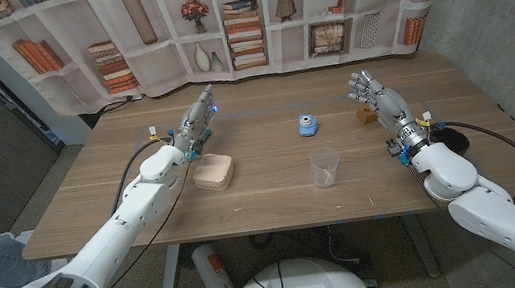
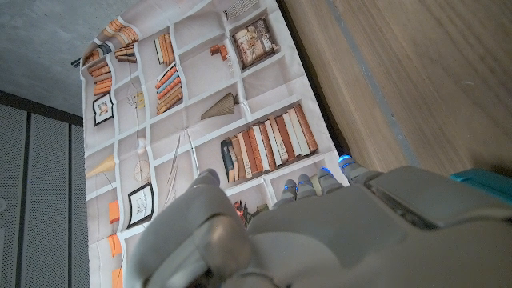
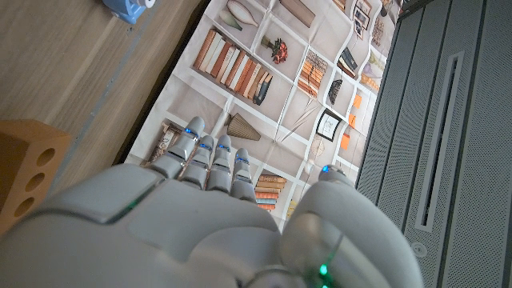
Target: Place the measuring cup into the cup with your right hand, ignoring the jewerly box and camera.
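Note:
A clear plastic cup (image 1: 324, 167) stands upright near the table's front edge, right of centre. A small orange-brown block (image 1: 366, 115) with round holes along one side (image 3: 24, 164) sits at the mid right. My right hand (image 1: 375, 97) hovers just right of and behind it, fingers straight and apart, holding nothing; the right wrist view shows the back of this hand (image 3: 208, 216). My left hand (image 1: 196, 120) is raised on the left side of the table, fingers extended, also holding nothing (image 2: 320, 232).
A beige square jewelry box (image 1: 212, 174) lies in front of my left hand. A small blue camera (image 1: 309, 125) (image 3: 128, 8) sits mid-table, behind the cup. A black round object (image 1: 454, 140) lies by the right edge. A bookshelf-print curtain (image 1: 249, 14) hangs behind the table.

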`<state>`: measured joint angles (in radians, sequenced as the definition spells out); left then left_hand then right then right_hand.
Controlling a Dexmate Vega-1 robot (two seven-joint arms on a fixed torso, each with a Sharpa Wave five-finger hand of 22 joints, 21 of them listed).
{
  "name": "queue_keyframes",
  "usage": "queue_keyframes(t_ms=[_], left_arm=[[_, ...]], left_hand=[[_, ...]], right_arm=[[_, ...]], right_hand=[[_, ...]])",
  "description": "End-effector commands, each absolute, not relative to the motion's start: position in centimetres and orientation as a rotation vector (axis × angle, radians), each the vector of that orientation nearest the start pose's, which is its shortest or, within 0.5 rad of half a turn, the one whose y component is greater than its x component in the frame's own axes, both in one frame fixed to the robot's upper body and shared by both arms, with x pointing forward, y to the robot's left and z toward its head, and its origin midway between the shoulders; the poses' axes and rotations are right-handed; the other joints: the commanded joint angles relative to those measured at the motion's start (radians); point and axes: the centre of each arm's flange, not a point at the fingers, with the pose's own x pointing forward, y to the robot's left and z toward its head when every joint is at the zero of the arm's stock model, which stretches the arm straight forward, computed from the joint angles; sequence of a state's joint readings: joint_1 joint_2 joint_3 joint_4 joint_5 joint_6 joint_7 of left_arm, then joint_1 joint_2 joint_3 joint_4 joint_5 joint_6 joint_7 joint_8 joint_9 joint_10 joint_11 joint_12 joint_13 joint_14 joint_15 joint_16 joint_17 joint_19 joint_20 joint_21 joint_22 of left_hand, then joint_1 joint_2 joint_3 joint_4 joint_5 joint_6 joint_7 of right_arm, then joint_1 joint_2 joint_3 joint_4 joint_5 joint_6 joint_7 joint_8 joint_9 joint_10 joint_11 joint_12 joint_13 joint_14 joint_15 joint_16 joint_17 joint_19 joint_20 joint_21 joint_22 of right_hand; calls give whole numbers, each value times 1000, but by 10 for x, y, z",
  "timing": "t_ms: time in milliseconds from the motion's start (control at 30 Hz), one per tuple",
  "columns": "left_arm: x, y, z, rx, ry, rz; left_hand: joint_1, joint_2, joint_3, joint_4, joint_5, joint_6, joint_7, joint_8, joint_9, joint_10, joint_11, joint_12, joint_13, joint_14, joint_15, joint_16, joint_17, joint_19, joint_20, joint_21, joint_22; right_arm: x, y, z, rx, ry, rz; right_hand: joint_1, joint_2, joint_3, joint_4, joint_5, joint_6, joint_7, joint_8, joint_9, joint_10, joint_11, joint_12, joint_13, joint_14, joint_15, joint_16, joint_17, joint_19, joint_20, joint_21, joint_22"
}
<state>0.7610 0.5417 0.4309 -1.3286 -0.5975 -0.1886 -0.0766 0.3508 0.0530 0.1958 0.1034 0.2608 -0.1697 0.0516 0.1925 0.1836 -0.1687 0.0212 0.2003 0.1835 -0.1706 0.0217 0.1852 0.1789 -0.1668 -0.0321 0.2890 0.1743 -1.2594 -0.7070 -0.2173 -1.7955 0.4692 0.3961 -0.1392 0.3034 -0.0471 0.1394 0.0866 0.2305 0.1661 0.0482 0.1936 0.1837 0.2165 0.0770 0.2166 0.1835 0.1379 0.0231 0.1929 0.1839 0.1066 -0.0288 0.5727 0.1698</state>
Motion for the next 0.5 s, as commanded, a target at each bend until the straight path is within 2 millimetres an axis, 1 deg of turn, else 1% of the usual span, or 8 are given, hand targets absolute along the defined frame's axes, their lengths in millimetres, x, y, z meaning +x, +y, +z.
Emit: queue_keyframes(t_ms=[33,500], left_arm=[[657,260,4,99,-567,-299],[659,250,9,110,-567,-315]], left_hand=[[6,3,-1,-3,-2,-9,-5,3,4,-25,1,4,4,-84,5,2,3,-135,2,-1,6],[8,5,-1,-4,-4,-9,-7,3,4,-23,0,4,4,-83,5,2,3,-134,6,-4,6]], right_arm=[[514,-299,-56,-167,-775,189],[508,-303,-69,-169,-769,176]], right_hand=[[3,1,1,-7,4,9,-5,3,4,5,-1,6,2,7,2,7,1,13,-1,-5,3],[2,2,-1,-8,4,13,-7,4,4,9,0,6,2,9,0,7,1,19,-1,-11,3]])
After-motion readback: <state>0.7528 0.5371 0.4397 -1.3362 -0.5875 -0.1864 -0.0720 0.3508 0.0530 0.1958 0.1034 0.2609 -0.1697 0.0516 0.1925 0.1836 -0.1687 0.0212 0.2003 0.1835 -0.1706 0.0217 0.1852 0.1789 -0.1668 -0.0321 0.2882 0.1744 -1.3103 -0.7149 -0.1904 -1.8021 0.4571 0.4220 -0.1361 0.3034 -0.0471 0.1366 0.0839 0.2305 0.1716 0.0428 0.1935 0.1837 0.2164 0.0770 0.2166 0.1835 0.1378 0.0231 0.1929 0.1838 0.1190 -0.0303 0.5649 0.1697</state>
